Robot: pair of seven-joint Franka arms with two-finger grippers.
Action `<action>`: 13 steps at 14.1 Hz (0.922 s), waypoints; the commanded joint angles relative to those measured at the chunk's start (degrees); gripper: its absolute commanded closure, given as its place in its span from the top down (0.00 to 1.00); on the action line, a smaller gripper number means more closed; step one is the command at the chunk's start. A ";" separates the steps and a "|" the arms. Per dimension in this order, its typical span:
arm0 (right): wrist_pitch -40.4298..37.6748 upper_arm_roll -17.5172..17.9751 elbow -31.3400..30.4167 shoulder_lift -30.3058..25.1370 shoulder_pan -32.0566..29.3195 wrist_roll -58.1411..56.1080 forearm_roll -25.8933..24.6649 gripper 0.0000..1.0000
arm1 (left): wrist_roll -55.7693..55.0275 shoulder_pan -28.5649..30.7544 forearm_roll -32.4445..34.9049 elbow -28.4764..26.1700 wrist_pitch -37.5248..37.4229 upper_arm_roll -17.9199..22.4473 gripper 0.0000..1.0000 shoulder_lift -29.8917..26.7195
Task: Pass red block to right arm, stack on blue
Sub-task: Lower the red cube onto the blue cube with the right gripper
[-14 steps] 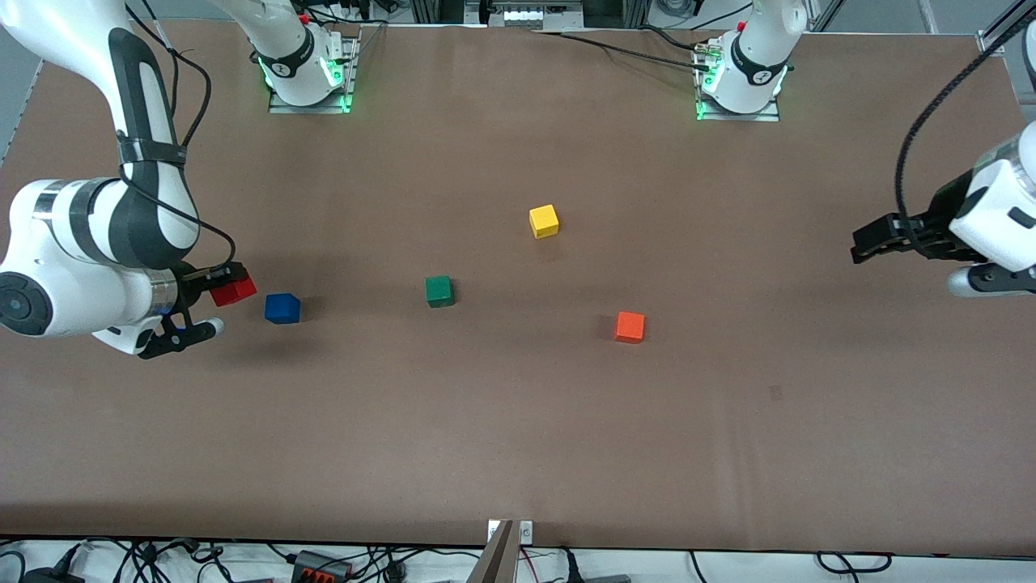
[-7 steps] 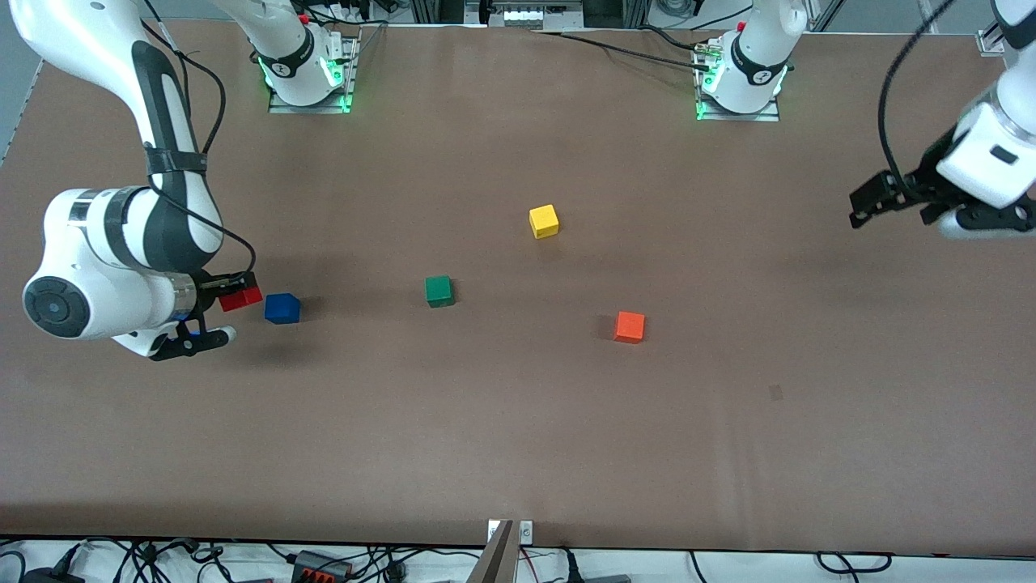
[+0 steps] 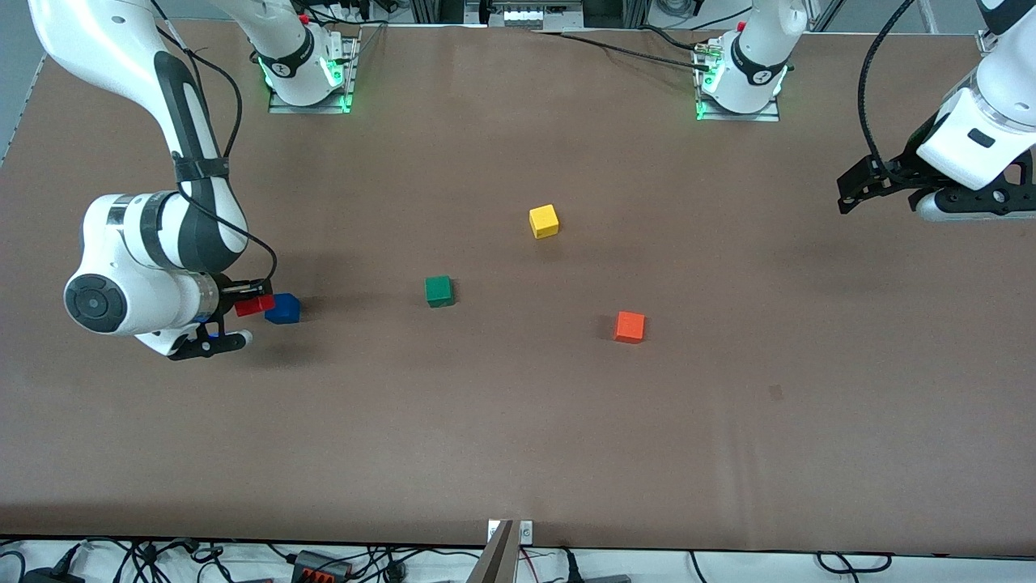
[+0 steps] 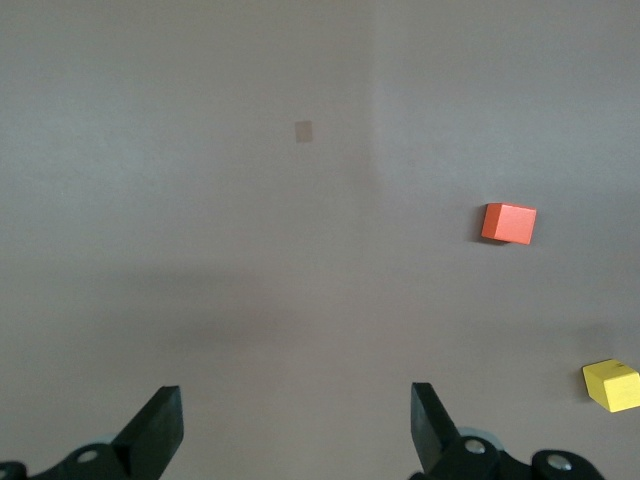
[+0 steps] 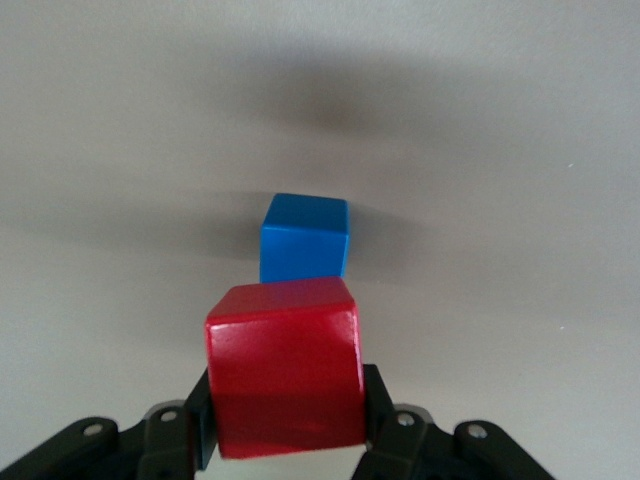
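My right gripper is shut on the red block and holds it in the air right beside the blue block, which sits on the table toward the right arm's end. In the right wrist view the red block is clamped between both fingers, with the blue block just past it. My left gripper is open and empty, held high over the left arm's end of the table; its fingers show in the left wrist view, spread wide.
A green block sits mid-table, a yellow block farther from the front camera and an orange block nearer to it. The orange block and yellow block also show in the left wrist view.
My right gripper has carried the red block toward the blue block, closing the gap between them. My left arm has moved level, away from the front camera.
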 commanded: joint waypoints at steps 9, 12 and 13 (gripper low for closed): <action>6.76 -0.16 -8.23 -5.38 1.64 4.80 -3.99 0.02 | 1.06 -0.07 -0.82 0.63 -1.32 0.21 1.00 -0.04; 9.74 -0.07 -10.25 -5.81 1.55 5.86 -3.90 0.02 | 1.06 0.11 -0.91 0.63 -1.41 0.21 1.00 -0.04; 10.80 -0.07 -10.78 -5.82 1.55 6.04 -3.90 0.02 | 1.06 0.19 -0.91 0.63 -1.41 0.21 1.00 -0.04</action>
